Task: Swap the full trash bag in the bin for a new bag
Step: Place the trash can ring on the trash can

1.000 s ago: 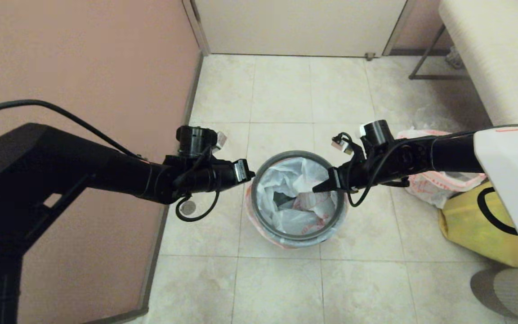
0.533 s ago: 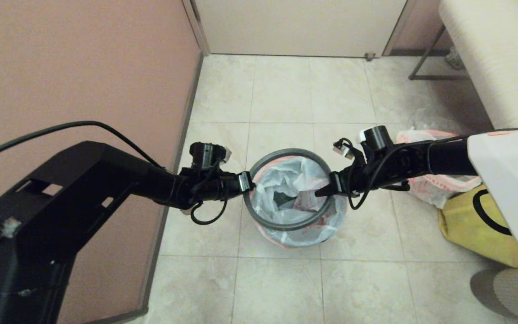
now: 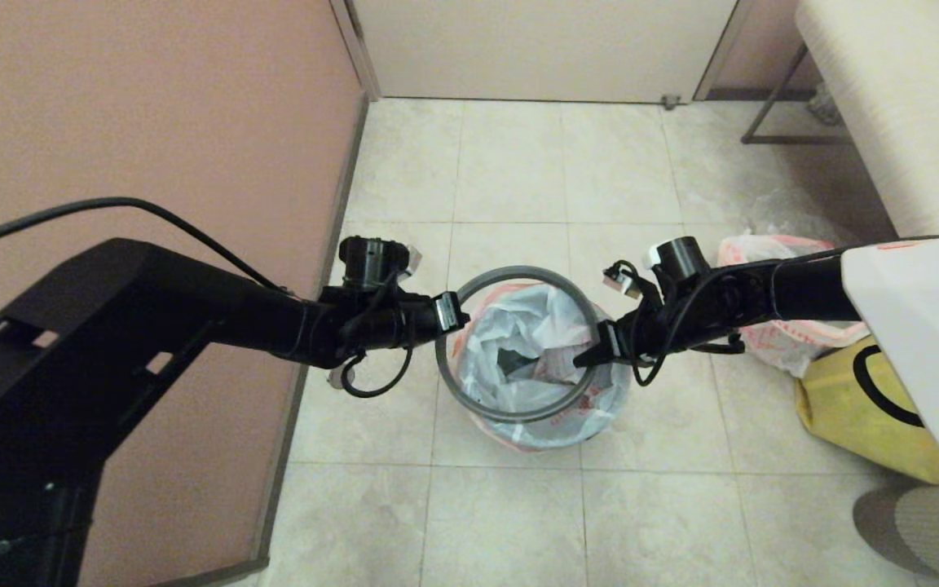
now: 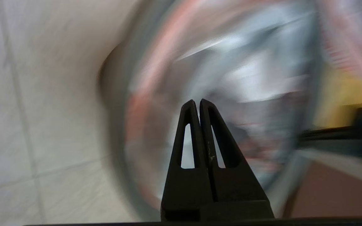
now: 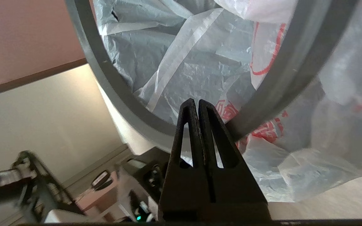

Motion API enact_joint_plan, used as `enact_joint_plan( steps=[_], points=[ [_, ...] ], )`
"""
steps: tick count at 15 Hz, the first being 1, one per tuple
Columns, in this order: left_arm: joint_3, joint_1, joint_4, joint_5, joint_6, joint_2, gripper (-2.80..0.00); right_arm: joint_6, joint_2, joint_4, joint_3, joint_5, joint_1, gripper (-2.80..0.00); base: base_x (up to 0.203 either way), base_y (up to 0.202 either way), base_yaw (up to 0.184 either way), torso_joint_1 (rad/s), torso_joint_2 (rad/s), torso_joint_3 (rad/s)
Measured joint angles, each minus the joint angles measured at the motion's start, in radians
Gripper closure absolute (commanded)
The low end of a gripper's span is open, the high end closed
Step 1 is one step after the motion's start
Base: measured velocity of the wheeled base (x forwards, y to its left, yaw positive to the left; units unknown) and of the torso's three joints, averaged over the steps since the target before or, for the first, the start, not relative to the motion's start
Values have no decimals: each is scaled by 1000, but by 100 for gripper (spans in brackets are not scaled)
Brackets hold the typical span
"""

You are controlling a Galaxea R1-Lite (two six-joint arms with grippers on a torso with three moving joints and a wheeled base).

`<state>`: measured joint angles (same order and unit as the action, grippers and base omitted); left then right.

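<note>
Showing an early-to-middle stage of the bag change: the thin grey hoop [image 3: 469, 399] is raised off the bin's rim and hangs tilted over the mouth, carried between the two arms. The left tool [image 3: 460, 316] sits at the hoop's left edge; the right tool [image 3: 579, 359] sits at its right edge, inside the ring. Both tools have their fingers pressed together, as each wrist view confirms; neither visibly clamps the hoop, which in the right wrist view lies against the side of the closed fingers, so it appears to be borne rather than pinched.

The bag lining the bin [image 3: 518, 359] is white with red-orange lettering and is folded out over the rim. The bin [image 3: 596, 434] itself is almost wholly hidden beneath this plastic and stands on the tiled floor [image 3: 510, 522] between the arms.

Judged done: the hoop is freed. Judged left: set the hoop aside, lift the lining bag out, fit the replacement, reseat the hoop.

Count: one hoop, one bin, one bag in the bin. To the robot's right lie one white bag with red print [image 3: 787, 338] and one yellow bag [image 3: 853, 416], touching each other. Whether that white bag is the full one or the spare cannot be told.
</note>
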<state>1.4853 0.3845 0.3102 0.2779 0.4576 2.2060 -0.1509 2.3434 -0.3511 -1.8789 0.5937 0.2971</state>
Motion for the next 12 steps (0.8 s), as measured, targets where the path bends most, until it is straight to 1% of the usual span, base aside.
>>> enact_joint_plan(
  steps=[3,6,9,12],
  points=[
    [-27,36,-16,-5,10,-129,0,0,-3,-24,0,-100,25,0,0,0,0,0,0,0],
    [-34,63,-65,-8,42,-243,0,18,1,-66,-8,-177,58,0,0,0,0,0,0,0],
    [-34,67,-69,-7,44,-298,0,39,20,-81,-22,-309,86,0,0,0,0,0,0,0],
    [-38,69,-70,-8,44,-336,0,70,25,-188,-55,-430,103,0,0,0,0,0,0,0]
  ],
)
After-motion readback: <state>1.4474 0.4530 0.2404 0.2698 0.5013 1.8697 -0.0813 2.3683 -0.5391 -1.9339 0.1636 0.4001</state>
